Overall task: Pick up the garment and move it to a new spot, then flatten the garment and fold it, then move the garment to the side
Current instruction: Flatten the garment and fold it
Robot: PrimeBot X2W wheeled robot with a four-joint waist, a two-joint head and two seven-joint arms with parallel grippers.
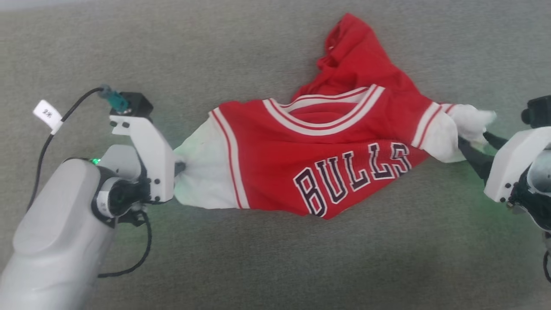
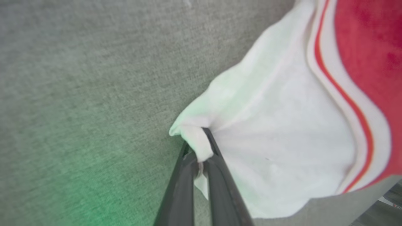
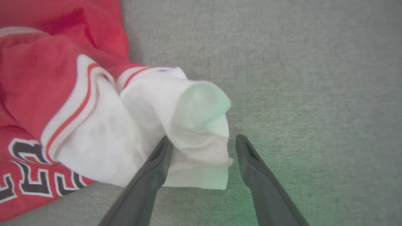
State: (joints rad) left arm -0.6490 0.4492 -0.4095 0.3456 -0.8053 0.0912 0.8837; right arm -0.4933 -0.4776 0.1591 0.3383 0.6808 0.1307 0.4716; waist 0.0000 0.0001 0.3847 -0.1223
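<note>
Found garment (image 1: 327,159) spread across centre of head view on grey cloth surface (image 1: 129,51), lettering side up, red body bunched toward upper centre. Saw left gripper (image 2: 199,150) at lower left of head view, pinched closed on tip of white sleeve (image 1: 202,176) at garment's left end. In left wrist view, cloth nipped between both dark fingers (image 2: 220,175) at bottom centre. Saw right gripper (image 3: 204,142) at right edge of head view, jaws spread wide, straddling crumpled end of other white sleeve (image 3: 188,125). Finger at frame left touching cloth, finger at frame right clear of it. No grip there. Noted green glow (image 2: 103,201) on surface near both grippers.
</note>
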